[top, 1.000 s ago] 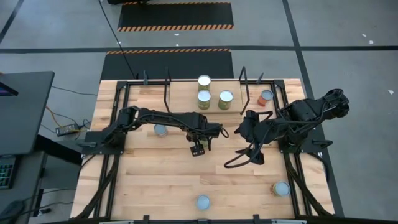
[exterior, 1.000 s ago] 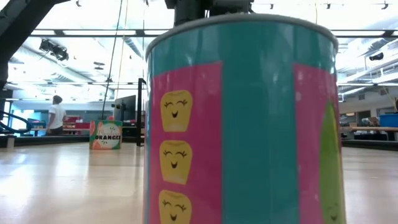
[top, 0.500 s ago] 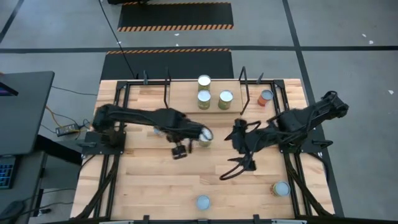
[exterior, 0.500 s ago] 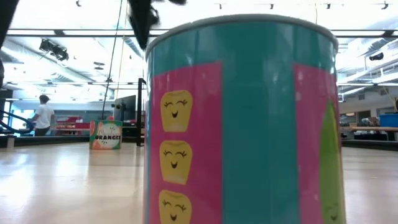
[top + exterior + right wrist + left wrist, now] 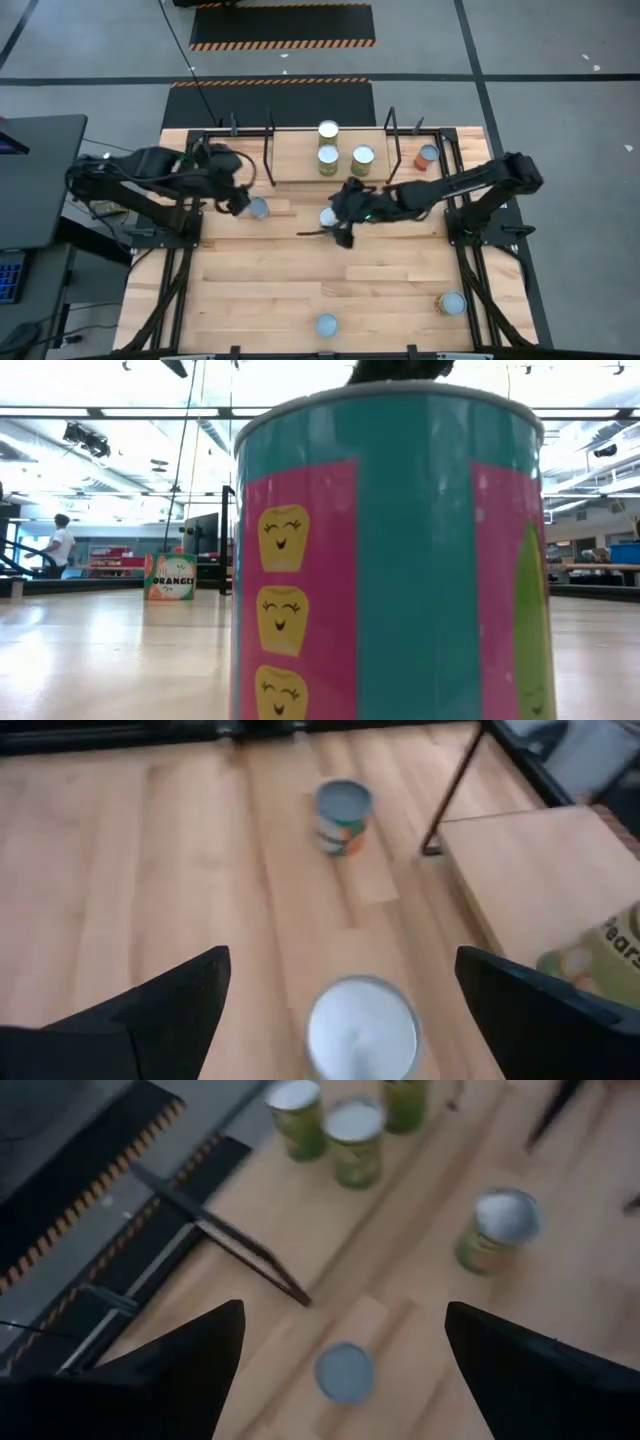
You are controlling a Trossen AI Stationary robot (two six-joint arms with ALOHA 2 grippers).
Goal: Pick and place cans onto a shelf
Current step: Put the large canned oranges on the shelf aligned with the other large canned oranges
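Three cans stand on the shelf (image 5: 300,160): one at the back (image 5: 328,131) and two in front (image 5: 328,157) (image 5: 363,160). A white-topped can (image 5: 328,217) stands upright on the table in front of the shelf. My right gripper (image 5: 335,230) is open above it, and in the right wrist view the can (image 5: 362,1025) lies between the two fingers without touching them. My left gripper (image 5: 238,198) is open and empty near the shelf's left end, over a bluish-topped can (image 5: 345,1373), also seen from above (image 5: 258,208).
An orange-red can (image 5: 428,157) stands right of the shelf's right wire frame (image 5: 392,150). Two more cans stand near the front edge (image 5: 452,303) (image 5: 327,325); the latter fills the low view (image 5: 390,560). A person walks in the room far behind the table (image 5: 60,545).
My left gripper has drawn back from the table's middle toward the left and far edge, leaving a white-topped can standing in front of the shelf. My right gripper has gone toward the table's left and far edge, to that can.
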